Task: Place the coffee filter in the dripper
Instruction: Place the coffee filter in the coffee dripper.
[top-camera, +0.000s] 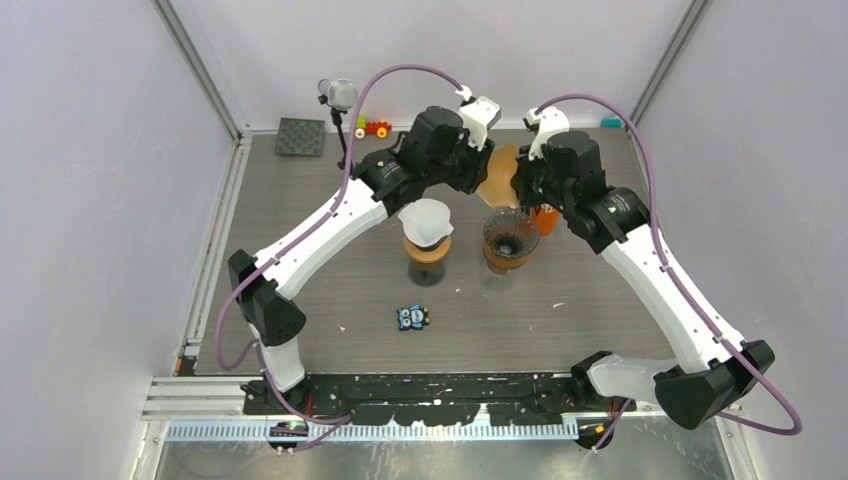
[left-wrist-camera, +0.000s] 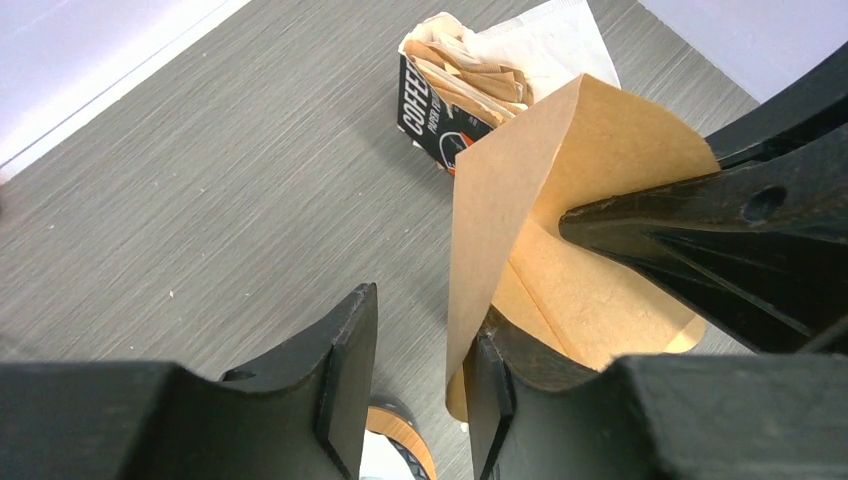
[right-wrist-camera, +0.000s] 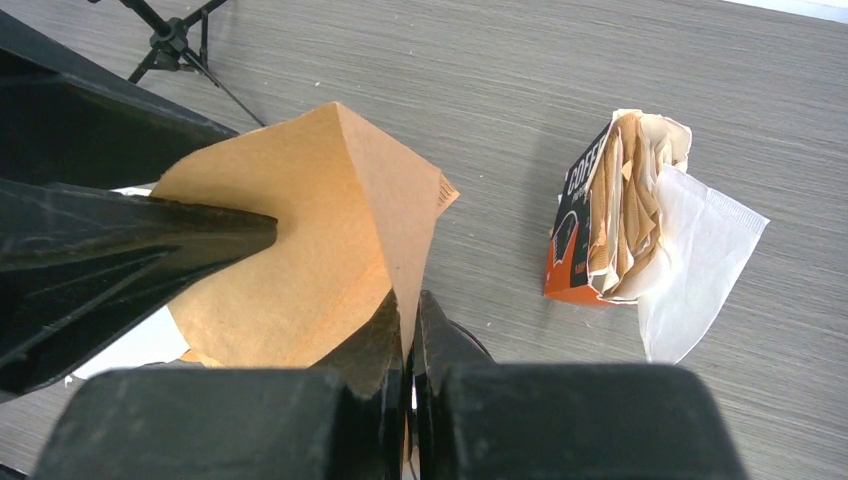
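The right gripper (right-wrist-camera: 408, 315) is pinched on the coffee filter (right-wrist-camera: 300, 250), centre frame. The left gripper (left-wrist-camera: 420, 315), jaws apart, sits beside its edge.

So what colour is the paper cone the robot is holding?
The coffee filter is plain light brown, clearest in the right wrist view.

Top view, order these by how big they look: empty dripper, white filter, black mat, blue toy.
1. empty dripper and white filter: about alike, not ranked.
2. black mat: slightly smaller, but farther from the camera, so unsure.
3. blue toy: clearly smallest.
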